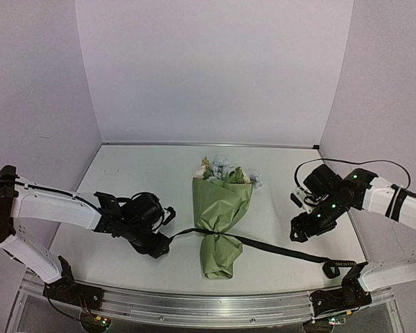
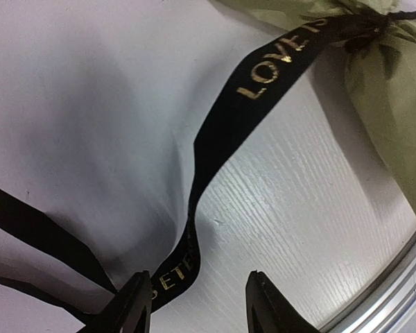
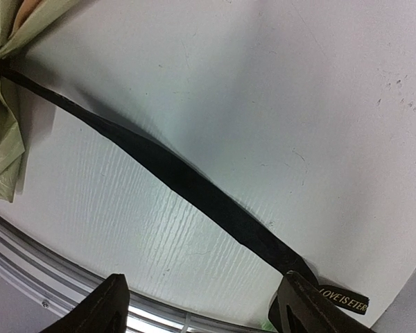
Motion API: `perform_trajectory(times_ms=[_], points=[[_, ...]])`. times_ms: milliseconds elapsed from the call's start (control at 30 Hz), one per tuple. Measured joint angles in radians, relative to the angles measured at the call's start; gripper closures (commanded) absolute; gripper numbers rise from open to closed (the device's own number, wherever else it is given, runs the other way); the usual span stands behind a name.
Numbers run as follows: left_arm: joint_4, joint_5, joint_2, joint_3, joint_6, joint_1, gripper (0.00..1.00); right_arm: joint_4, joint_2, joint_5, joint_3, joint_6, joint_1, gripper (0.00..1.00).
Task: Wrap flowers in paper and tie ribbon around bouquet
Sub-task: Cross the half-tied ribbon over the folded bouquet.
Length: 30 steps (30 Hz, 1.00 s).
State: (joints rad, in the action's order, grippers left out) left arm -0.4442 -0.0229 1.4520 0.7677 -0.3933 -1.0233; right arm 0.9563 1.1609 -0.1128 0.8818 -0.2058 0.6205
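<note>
Wrap looks done: paper is closed into a cone round the flowers, and the bouquet lies mid table, blooms twd the far edge, stem end twd the near edge. Ribbon is cinched at the cone's waist, paper pinched in there. One tail runs off twd the left edge to my L gripper, the other lies flat twd the near right corner, lettered tip curled. L gripper: jaws abt half apart, ribbon dropping between them right by the left finger, not pinched as far as I see. R gripper: jaws wide, nothing in them, hanging over the right tail w/o touching it. My read: tying is the part left, maybe only snugging or a bow, prob. near the end. Hard to make out: whether the waist has a real knot or just a wrap, since the L wrist view shows only a dark bunch at the frame's top edge. Stems are hidden inside the paper, and the ribbon's left end is cut off at the L wrist view's left edge.
</note>
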Motion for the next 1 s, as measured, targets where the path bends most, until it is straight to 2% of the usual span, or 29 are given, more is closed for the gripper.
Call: perform_trajectory(times_ms=[233,333,400,467,633,800,900,1000], points=[[0.007,-0.024,0.083,0.000,0.001,-0.004,0.64,-0.015,0.000,0.008,0.000,0.000,0.009,0.26],[0.006,-0.039,0.119,0.003,0.004,-0.005,0.72,-0.022,0.000,0.012,0.000,0.000,0.009,0.27],[0.003,-0.049,0.135,0.013,0.007,-0.005,0.82,-0.023,0.000,0.015,-0.001,0.000,0.009,0.27],[0.007,-0.054,0.146,0.025,0.007,-0.005,0.98,-0.026,0.000,0.017,-0.001,0.001,0.009,0.28],[0.007,-0.077,0.136,0.027,0.024,-0.005,1.00,-0.037,0.002,0.030,-0.020,0.015,0.010,0.28],[0.047,-0.095,0.000,0.036,0.092,-0.005,1.00,-0.063,0.018,0.047,-0.056,0.041,0.010,0.27],[0.106,-0.083,-0.054,0.082,0.155,-0.005,1.00,-0.101,0.040,0.050,-0.085,0.060,0.010,0.27],[0.170,-0.052,-0.038,0.154,0.226,-0.005,1.00,-0.154,0.078,0.054,-0.111,0.082,0.010,0.28]])
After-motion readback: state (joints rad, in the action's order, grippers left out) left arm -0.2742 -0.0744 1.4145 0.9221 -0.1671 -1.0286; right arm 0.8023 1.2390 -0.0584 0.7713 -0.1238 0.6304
